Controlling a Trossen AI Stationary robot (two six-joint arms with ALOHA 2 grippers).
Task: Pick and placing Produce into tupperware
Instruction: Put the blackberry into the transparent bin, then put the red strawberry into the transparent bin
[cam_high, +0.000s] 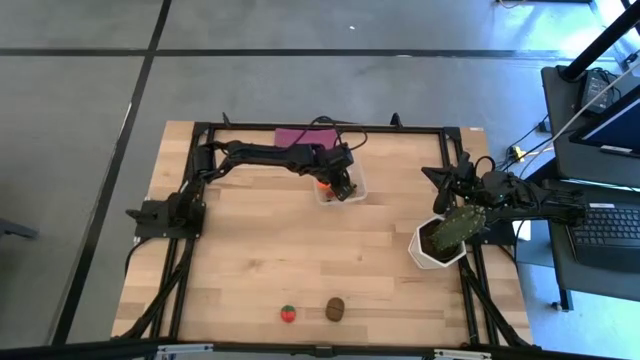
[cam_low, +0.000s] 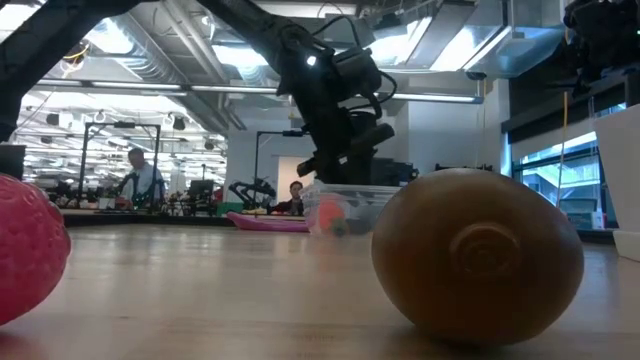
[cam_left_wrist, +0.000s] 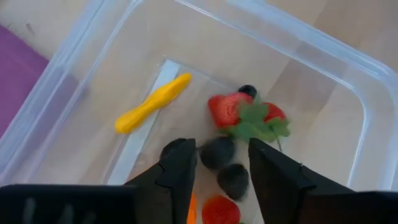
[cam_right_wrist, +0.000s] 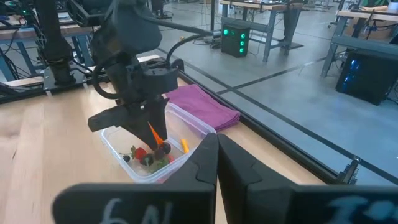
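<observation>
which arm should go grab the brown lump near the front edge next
Probably left. The left gripper is open over the tupperware; the right gripper waits beside the potted plant. The lump lies nearer the left's side.

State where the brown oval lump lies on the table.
In the high view, the brown oval lump lies near the table's bottom edge, just right of the strawberry.

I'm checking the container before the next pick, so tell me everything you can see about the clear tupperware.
The tupperware is a clear, square plastic container with rounded corners, sitting upright and lidless on the wooden table at its far side, beside a purple cloth. Inside lie a yellow banana, a strawberry and small dark pieces. The left gripper hangs open over it.
</observation>
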